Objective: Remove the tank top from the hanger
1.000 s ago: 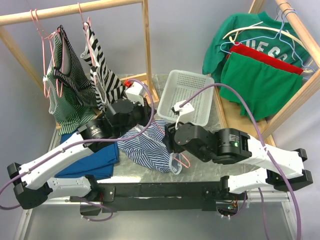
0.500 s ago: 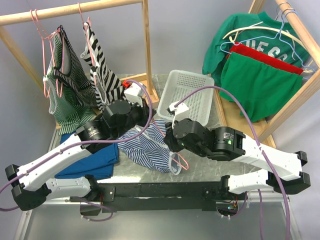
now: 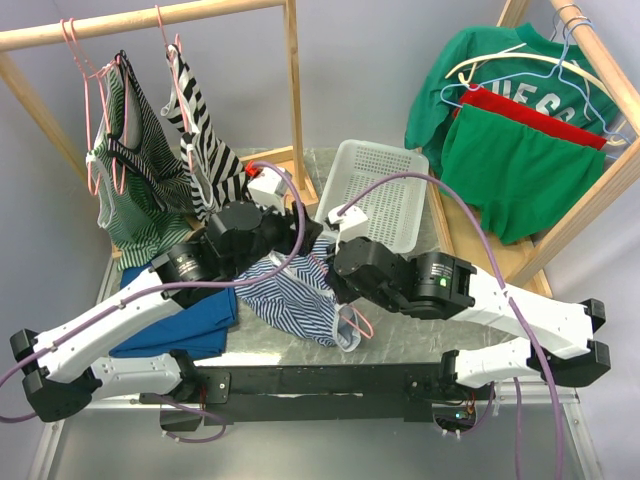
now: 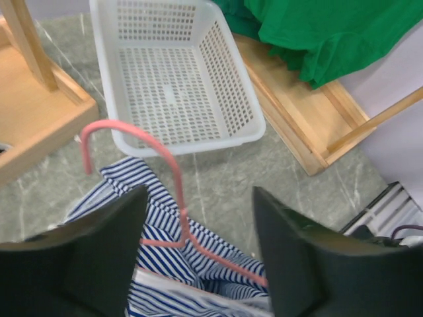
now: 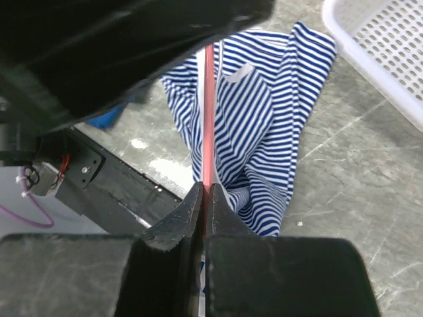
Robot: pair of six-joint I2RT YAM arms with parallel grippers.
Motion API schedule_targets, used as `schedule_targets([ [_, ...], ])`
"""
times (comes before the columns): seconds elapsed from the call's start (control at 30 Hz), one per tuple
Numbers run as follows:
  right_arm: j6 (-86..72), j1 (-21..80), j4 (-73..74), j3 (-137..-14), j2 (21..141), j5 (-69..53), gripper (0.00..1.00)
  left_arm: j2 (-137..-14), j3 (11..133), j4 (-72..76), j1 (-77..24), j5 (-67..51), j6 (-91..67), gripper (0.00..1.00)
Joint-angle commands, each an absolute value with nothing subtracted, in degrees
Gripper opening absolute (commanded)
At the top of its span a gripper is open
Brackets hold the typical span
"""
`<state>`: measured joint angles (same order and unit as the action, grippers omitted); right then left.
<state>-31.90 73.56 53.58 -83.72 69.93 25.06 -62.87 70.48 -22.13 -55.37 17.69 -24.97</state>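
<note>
A blue-and-white striped tank top [image 3: 290, 295] hangs above the table's middle, still threaded on a pink wire hanger [image 4: 173, 178]. In the left wrist view my left gripper [image 4: 198, 244] is open, a finger on either side of the hanger's neck and touching neither the wire nor the tank top [image 4: 158, 264]. In the right wrist view my right gripper [image 5: 205, 195] is shut on the hanger's [image 5: 209, 99] straight pink wire, with the tank top [image 5: 264, 125] hanging just beyond it. Both wrists crowd over the garment in the top view, hiding part of it.
A white perforated basket [image 3: 375, 190] stands just behind the tank top. A folded blue garment [image 3: 190, 320] lies at the left. Striped tops [image 3: 150, 170] hang on the left wooden rack, and green and red clothes [image 3: 510, 130] hang on the right rack. Wooden rack feet [image 4: 39, 99] flank the basket.
My left gripper has opened and let go of the hanger. My right gripper has shifted down and closed on the pink hanger wire.
</note>
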Motion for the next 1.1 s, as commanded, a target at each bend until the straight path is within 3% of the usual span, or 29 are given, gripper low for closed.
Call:
schedule_targets([
  [0.0,-34.88,72.51,51.06,-82.18,65.84,29.79,0.0,-59.51,69.17,-18.72,-55.64,20.38,-27.15,0.83],
  [0.03,-35.24,72.25,51.15,-81.13,65.05,29.97,0.0,-59.15,68.65,-18.55,-55.63,21.87,-27.59,0.94],
  [0.1,-36.64,71.64,50.8,-80.07,63.9,31.11,0.0,-58.19,68.2,-19.16,-55.55,23.28,-28.12,0.99],
  [0.37,-38.5,71.19,49.4,-77.96,58.01,33.92,0.0,-54.67,61.53,-21.44,-55.28,30.49,-33.39,0.96],
  [0.77,-35.77,73.65,47.63,-79.72,56.95,30.76,0.0,-63.54,57.48,-14.68,-46.23,20.13,-33.93,1.0],
  [0.9,-35.33,74.26,47.73,-80.33,57.74,30.41,0.0,-65.3,58.8,-13.98,-45.18,20.3,-32.52,0.85],
  [1.0,-35.16,74.44,47.29,-80.16,57.22,30.5,0.0,-66.97,59.76,-14.76,-44.39,20.39,-32.17,0.51],
  [1.07,-35.33,74.53,47.63,-80.07,56.87,30.76,0.0,-67.67,59.85,-15.03,-44.21,20.66,-32.08,0.39],
])
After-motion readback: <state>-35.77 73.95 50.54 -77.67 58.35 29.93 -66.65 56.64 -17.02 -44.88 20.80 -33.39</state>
